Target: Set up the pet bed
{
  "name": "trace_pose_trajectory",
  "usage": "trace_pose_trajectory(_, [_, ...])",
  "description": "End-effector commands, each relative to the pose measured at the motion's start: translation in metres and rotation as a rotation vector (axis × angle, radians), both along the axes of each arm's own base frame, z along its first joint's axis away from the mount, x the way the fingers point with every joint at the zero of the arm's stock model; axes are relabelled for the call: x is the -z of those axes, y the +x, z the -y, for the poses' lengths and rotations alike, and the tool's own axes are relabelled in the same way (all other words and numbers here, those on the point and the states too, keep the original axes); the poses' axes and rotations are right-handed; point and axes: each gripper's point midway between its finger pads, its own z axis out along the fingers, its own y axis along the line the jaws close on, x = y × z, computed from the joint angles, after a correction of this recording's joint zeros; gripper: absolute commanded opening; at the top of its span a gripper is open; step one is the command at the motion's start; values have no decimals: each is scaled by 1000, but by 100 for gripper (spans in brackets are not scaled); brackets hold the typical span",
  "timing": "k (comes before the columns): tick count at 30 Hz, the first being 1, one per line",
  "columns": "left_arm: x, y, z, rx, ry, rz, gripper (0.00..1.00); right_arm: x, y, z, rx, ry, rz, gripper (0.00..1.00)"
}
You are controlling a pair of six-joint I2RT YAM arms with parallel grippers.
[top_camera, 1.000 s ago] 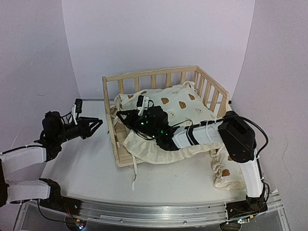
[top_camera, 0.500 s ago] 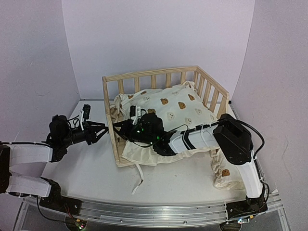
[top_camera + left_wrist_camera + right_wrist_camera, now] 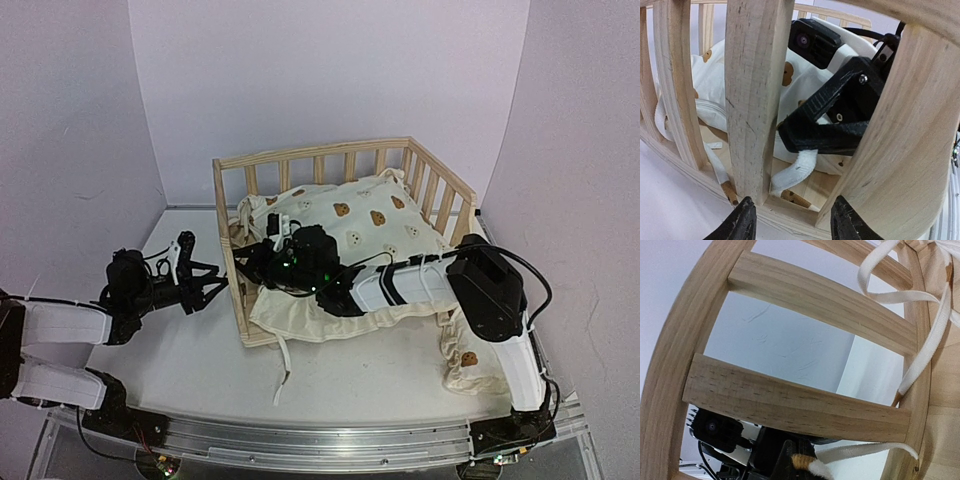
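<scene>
The pet bed (image 3: 318, 157) is a pine frame with slatted rails, standing mid-table with a cream bear-print cushion (image 3: 375, 222) lying in it. My right gripper (image 3: 250, 263) reaches across the cushion to the inside of the left rail and is shut on a white cushion tie (image 3: 796, 172). In the right wrist view the tie's brown tip (image 3: 812, 465) sits in the right gripper (image 3: 801, 464), just behind a slat (image 3: 800, 407). My left gripper (image 3: 215, 287) is outside that rail, open. Its fingertips (image 3: 742, 225) straddle the gap between two slats (image 3: 757, 100), opposite the right gripper (image 3: 827, 132).
A small matching pillow (image 3: 466, 357) lies on the table at the bed's right, beside the right arm's base. Another loose tie (image 3: 284, 362) hangs over the bed's front edge onto the white table (image 3: 180, 360). Walls close in behind and on both sides.
My left gripper has come forward and down to the left rail and has opened wider. My right gripper has carried the tie leftward up to that rail.
</scene>
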Motion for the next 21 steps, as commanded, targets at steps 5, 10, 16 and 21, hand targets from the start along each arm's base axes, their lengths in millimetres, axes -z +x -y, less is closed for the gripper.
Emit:
trace_pose_trajectory(5, [-23,19,10,-20,15,133,46,-40,-13,-5,-46,102,25,0])
trace_pose_trajectory(10, [-40,20,15,-13,-26,159,42,-38,-15,-7,-53,107,20,0])
trace_pose_trajectory(16, [-45,26,16,-29,-55,132,33,-36,-19,-10,-63,109,15,0])
trace_pose_trajectory(21, [-47,33,3,-131,-67,121,1,-33,-22,-3,-58,92,16,0])
